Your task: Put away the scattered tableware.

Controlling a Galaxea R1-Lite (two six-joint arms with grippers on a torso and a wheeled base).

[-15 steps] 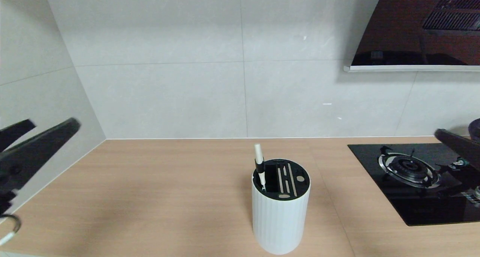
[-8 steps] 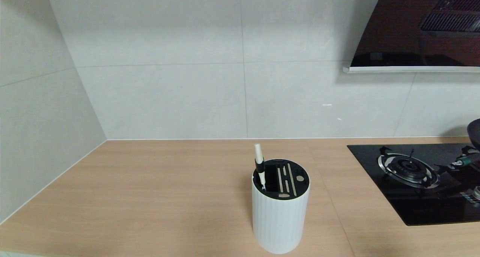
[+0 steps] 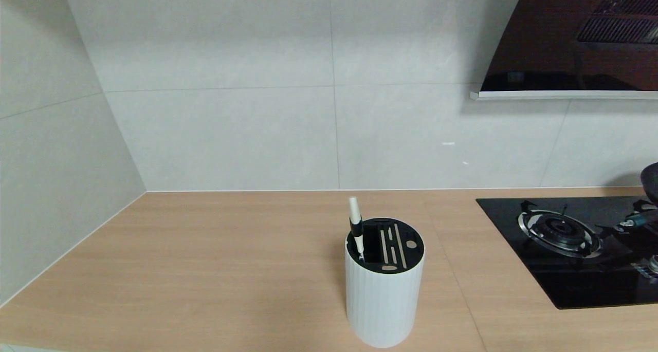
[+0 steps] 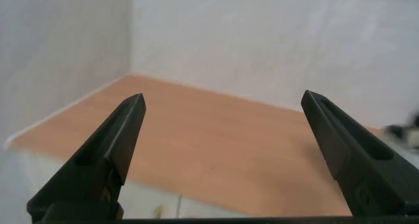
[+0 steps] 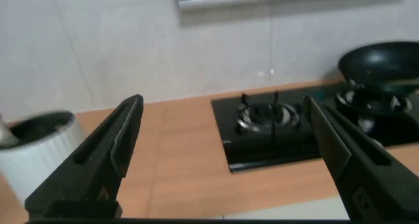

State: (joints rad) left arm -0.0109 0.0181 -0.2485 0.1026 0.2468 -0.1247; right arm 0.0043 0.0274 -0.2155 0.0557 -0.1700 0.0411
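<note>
Utensil stood upright in holder; left end effector, right end effector both apart; right seemed nearer.

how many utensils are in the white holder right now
1: a white-handled utensil stands in the open slot on the left side of the white holder. Shorter ones could be hidden inside.

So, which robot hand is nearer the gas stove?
Right. The right hand faces the gas stove just ahead; the left hand faces the counter by the wall corner, away from it.
</note>
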